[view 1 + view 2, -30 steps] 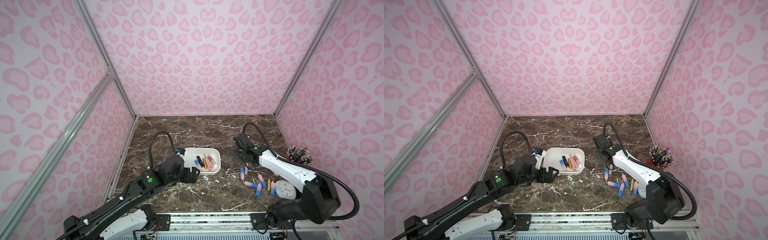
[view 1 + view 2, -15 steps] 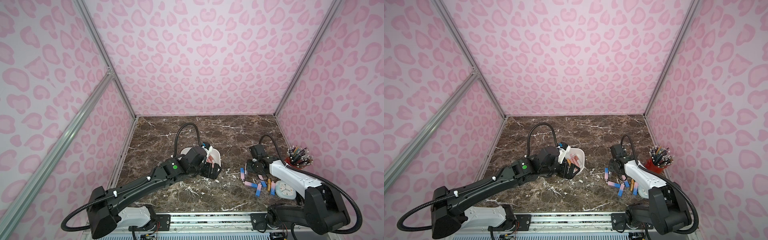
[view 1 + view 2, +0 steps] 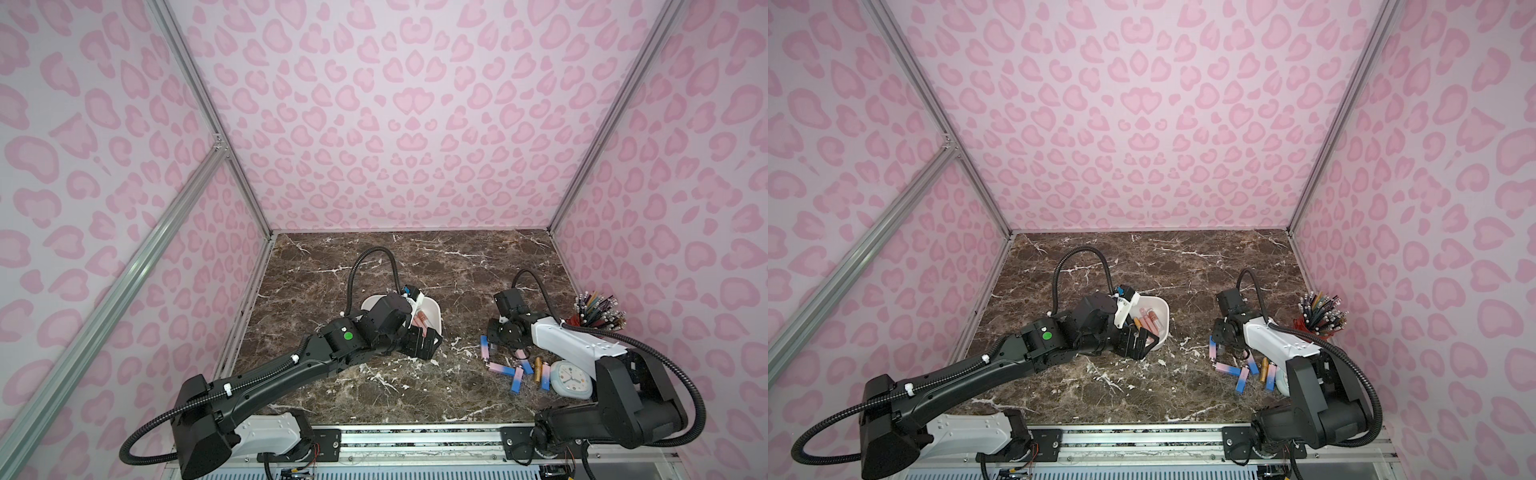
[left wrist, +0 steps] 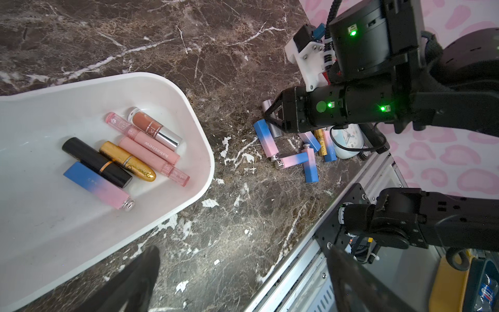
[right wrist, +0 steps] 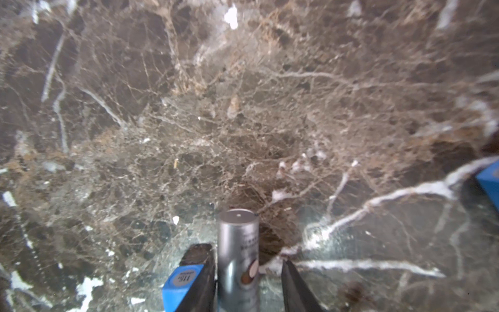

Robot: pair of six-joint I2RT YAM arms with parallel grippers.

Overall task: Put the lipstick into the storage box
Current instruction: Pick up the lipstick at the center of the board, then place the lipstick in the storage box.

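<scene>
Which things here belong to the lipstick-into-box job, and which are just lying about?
Job: storage box; six lipsticks already in it; loose lipsticks on the table; silver lipstick between the fingers of the right gripper.
Lying about: red cup of pencils; small clock.

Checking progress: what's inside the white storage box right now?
Six items show in the storage box: blue-pink lipstick, black lipstick, gold lipstick, two pink tubes, brown gloss. The left arm hides most of the box's other end in both top views; that part is unseen.
</scene>
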